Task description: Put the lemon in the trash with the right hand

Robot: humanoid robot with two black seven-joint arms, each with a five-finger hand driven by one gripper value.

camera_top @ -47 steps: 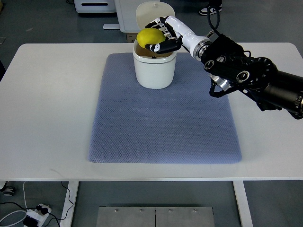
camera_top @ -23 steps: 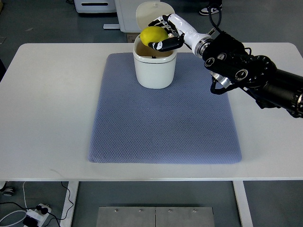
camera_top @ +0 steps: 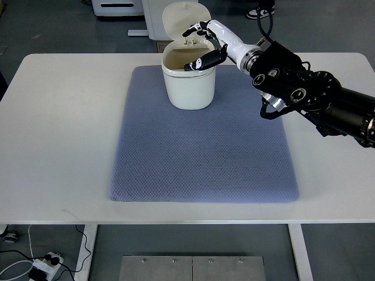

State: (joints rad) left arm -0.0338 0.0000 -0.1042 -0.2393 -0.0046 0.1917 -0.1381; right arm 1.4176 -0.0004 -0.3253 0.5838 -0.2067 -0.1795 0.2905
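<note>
The right hand (camera_top: 204, 44), glossy white with black fingertips, is hovering over the rim of the round, smooth white bin (camera_top: 187, 88) with its fingers spread and holding nothing. The bin is sitting on a woven blue-grey mat (camera_top: 205, 146), lid tipped back. The yellow lemon held over the opening half a second ago is no longer showing, and the bin's inside is too shadowed to make it out.

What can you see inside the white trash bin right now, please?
Inside the trash bin only a brownish inner wall shows; no lemon is visible. The right hand, fingers open, covers part of the opening.
</note>
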